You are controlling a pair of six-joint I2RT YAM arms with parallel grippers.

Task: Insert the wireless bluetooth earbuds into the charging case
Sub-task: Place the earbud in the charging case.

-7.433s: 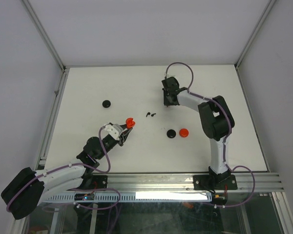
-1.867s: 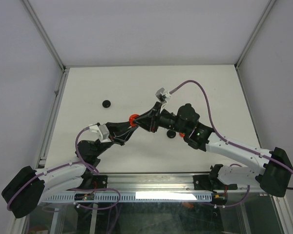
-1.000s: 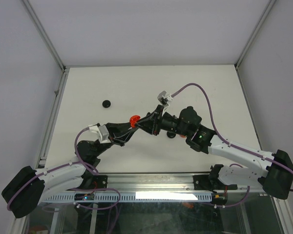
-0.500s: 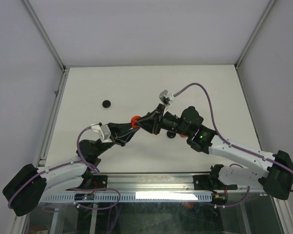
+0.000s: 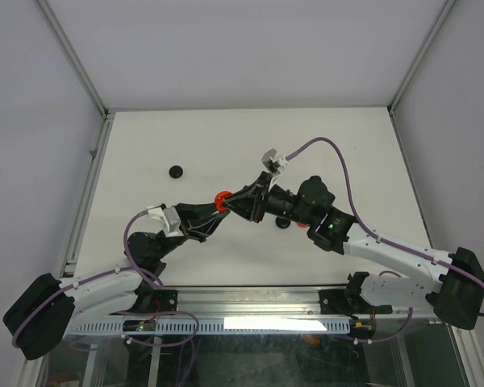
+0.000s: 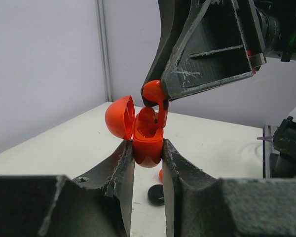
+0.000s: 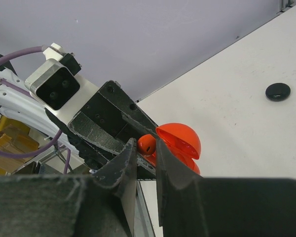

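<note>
My left gripper point(image 6: 148, 144) is shut on the red charging case point(image 6: 148, 154) and holds it upright above the table, lid point(image 6: 119, 117) swung open to the left. My right gripper point(image 7: 144, 148) is shut on a red earbud point(image 7: 147, 144). In the left wrist view that earbud point(image 6: 155, 94) hangs from the right gripper's fingers point(image 6: 207, 54), its stem dipping into the case's open cavity. From above, the two grippers meet tip to tip at the case point(image 5: 220, 198) over the table's middle. Any other earbuds are hidden.
A black round disc point(image 5: 176, 171) lies alone at the back left. A second black disc point(image 5: 283, 223) sits partly under the right arm; it shows below the case point(image 6: 157, 195), with a red disc's edge point(image 6: 161, 174) beside it.
The right arm came from the back of the table, met the left gripper and brought the red earbud over the open case. Over the last second both arms barely shifted.
</note>
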